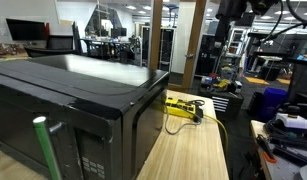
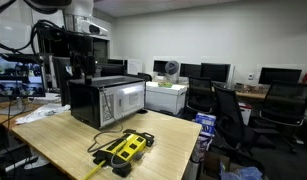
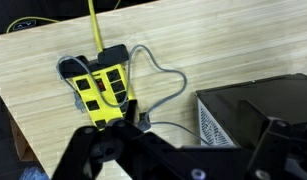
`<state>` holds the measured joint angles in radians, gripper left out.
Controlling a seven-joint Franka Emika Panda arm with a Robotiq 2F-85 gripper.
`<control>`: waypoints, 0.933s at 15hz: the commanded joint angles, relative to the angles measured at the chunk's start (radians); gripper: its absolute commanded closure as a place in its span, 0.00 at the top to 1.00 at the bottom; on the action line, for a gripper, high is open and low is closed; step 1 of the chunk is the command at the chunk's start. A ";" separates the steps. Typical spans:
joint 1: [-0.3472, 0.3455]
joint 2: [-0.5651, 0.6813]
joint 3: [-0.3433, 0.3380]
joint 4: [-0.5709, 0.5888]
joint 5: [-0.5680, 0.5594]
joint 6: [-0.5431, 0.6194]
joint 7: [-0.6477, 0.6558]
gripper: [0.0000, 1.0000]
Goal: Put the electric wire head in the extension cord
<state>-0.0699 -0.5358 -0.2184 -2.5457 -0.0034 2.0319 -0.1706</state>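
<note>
**Step in hand (judged):** approach to the wire head; no grasp is made yet.

**Location of items:** The long, flat yellow power strip with dark sockets [image 3: 101, 88] lies flat on the light wooden table [image 3: 233, 40], near the large black microwave oven [image 3: 255, 108]. A thin grey wire [image 3: 171, 78] loops out beside the strip. It appears to end in a small dark plug head [image 3: 133, 108] at the strip's near end. The plug is too small to confirm whether it touches a socket.

**Recommended execution:**
- Descend directly over the plug head.
- Set the jaws across its body, not across the wire.
- Keep the prongs square to a free socket and press straight down.
- Expect the light strip to slide under a sideways push, and the wire loop to tug the plug off line.

**Claw:** The black robot gripper [image 3: 168, 150] hangs well above the table. Its fingers appear spread wide, with nothing between them and no contact with any object.
</note>
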 commanded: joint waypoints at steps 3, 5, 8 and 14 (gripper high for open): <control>-0.038 0.251 -0.085 0.158 0.005 -0.027 -0.172 1.00; -0.049 0.336 -0.115 0.197 0.015 -0.012 -0.255 1.00; -0.074 0.457 -0.140 0.252 0.032 0.009 -0.404 1.00; -0.162 0.635 -0.120 0.335 0.004 0.082 -0.560 1.00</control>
<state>-0.1821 0.0165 -0.3583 -2.2587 -0.0019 2.0865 -0.6451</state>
